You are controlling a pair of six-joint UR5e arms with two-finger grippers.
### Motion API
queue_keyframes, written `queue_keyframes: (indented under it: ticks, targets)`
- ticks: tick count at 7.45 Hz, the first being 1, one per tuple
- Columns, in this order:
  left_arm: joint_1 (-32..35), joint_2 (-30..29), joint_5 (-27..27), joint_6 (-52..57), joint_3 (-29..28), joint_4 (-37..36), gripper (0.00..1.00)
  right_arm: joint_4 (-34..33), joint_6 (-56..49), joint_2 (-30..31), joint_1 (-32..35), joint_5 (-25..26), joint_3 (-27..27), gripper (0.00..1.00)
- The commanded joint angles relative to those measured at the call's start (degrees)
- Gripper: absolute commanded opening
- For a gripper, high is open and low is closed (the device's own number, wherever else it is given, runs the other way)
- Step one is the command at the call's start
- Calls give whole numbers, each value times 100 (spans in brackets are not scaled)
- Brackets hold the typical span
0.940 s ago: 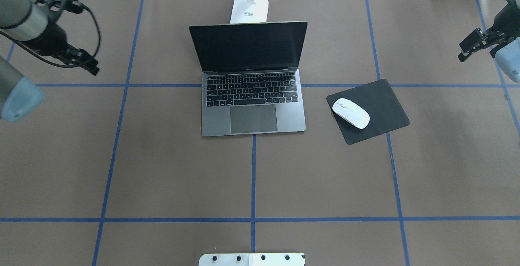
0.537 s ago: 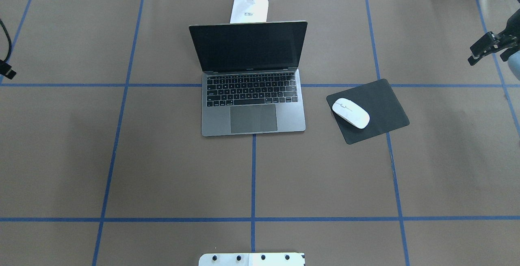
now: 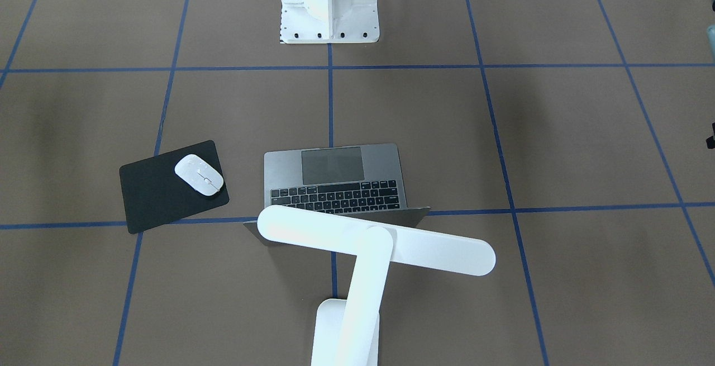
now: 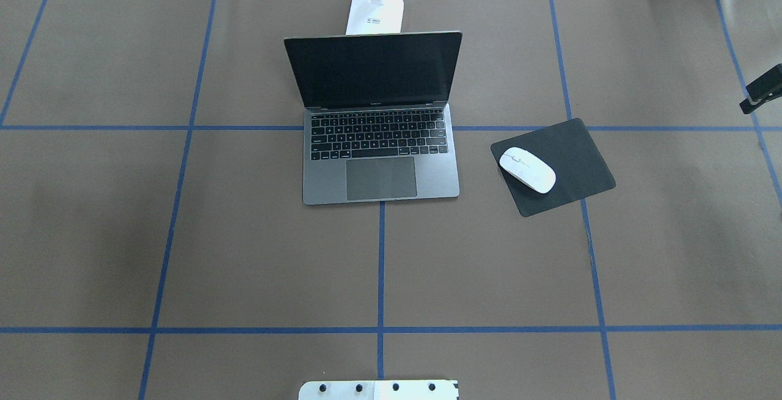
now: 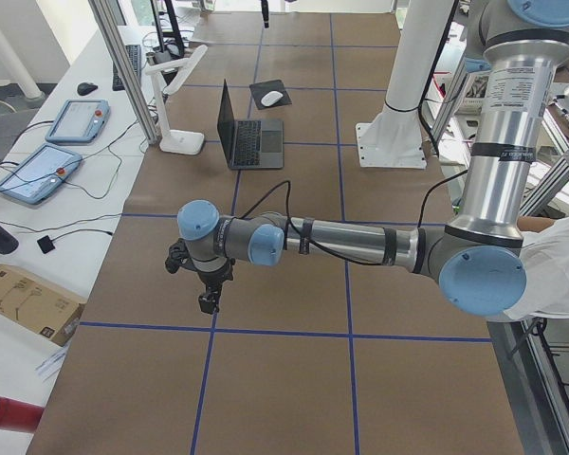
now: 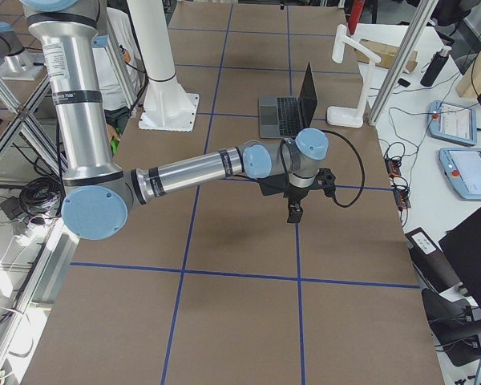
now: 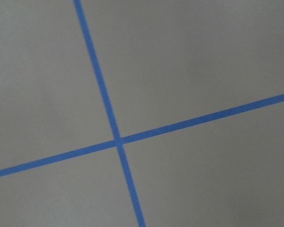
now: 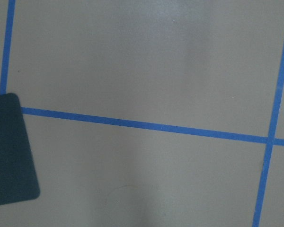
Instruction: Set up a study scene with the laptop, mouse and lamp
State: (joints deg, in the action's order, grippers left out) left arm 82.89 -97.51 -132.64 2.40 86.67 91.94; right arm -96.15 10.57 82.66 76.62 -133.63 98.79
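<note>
The open grey laptop (image 4: 379, 156) stands mid-table, its screen facing the robot. The white lamp's base (image 4: 375, 14) sits just behind the screen, and its bar head (image 3: 374, 240) is high up behind the lid. The white mouse (image 4: 528, 170) lies on a black mat (image 4: 580, 162) to the laptop's right. My left gripper (image 5: 207, 289) hangs over bare table far to the left, out of the overhead view; I cannot tell whether it is open. My right gripper (image 6: 295, 210) is far to the right, with only a black tip (image 4: 760, 88) showing at the overhead edge; I cannot tell its state.
The white robot pedestal (image 3: 329, 3) is bolted at the near table edge. Blue tape lines grid the brown table cover (image 4: 244, 253). Teach pendants (image 5: 52, 142) and cables lie on the bench beyond the far edge. A corner of the mat (image 8: 7, 151) shows in the right wrist view.
Both arms have pulled outward. The left arm has left the overhead view to the left; the right gripper has moved to the right edge. Laptop, mouse and lamp have not moved.
</note>
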Motion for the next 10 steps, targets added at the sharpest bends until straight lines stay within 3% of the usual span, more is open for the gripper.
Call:
queue_keyframes:
  ticks: [1, 3, 6, 10]
  targets:
    - [96, -49, -16, 6, -19, -238, 99, 0, -2, 189, 81, -14, 201, 99]
    - [96, -48, -16, -64, -45, -247, 99, 0, -11, 364, 151, -14, 299, 99]
    - [105, -101, -604, -230, -37, -615, 99, 0, -98, 681, 186, 4, 272, 99]
    - [280, -101, -534, -152, 367, -581, 99, 0, -160, 892, 283, 3, 325, 99]
